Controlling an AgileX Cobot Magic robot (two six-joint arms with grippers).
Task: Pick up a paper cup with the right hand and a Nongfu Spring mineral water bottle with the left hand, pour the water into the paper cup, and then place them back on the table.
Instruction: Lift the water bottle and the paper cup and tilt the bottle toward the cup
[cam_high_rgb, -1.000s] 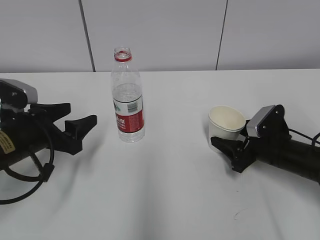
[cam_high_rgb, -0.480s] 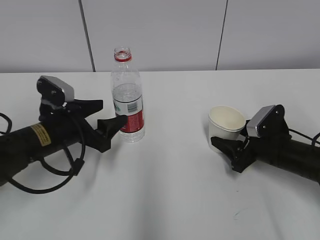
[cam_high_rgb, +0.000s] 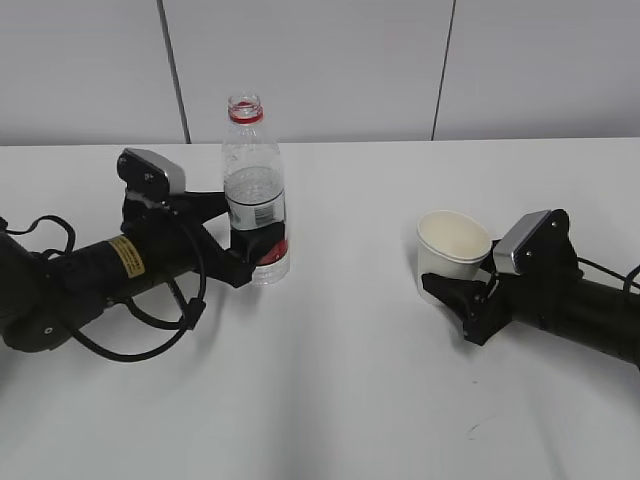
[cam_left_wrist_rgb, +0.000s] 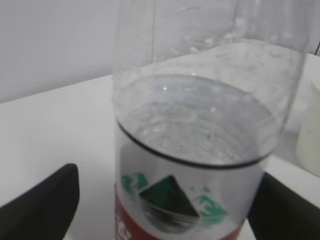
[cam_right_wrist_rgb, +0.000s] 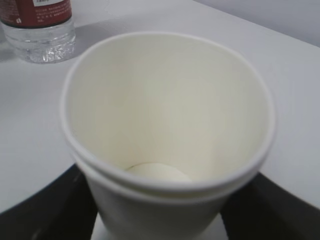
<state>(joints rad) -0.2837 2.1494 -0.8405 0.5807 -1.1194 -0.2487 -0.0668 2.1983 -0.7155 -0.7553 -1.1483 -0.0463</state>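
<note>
The Nongfu Spring mineral water bottle (cam_high_rgb: 257, 190) stands upright and uncapped on the table (cam_high_rgb: 350, 380), partly filled with water (cam_left_wrist_rgb: 195, 125). My left gripper (cam_high_rgb: 245, 235) is open and straddles its label. In the left wrist view (cam_left_wrist_rgb: 162, 210) the left finger stands clear of the bottle (cam_left_wrist_rgb: 190, 170) and the right finger is at its edge. The paper cup (cam_high_rgb: 452, 250) stands empty on the table at the right. My right gripper (cam_high_rgb: 445, 278) holds it low, with a finger against each side of the cup (cam_right_wrist_rgb: 165, 115) in the right wrist view (cam_right_wrist_rgb: 160, 215).
A grey panelled wall (cam_high_rgb: 320, 60) runs behind the table's far edge. A small dark scuff mark (cam_high_rgb: 480, 430) lies on the tabletop at the front right. The bottle's base (cam_right_wrist_rgb: 40, 30) shows at the top left of the right wrist view. The cup's edge (cam_left_wrist_rgb: 310, 130) shows at the right of the left wrist view.
My left arm has moved right across the table, and its open fingers have come round the bottle. The right arm and the cup have not moved.
</note>
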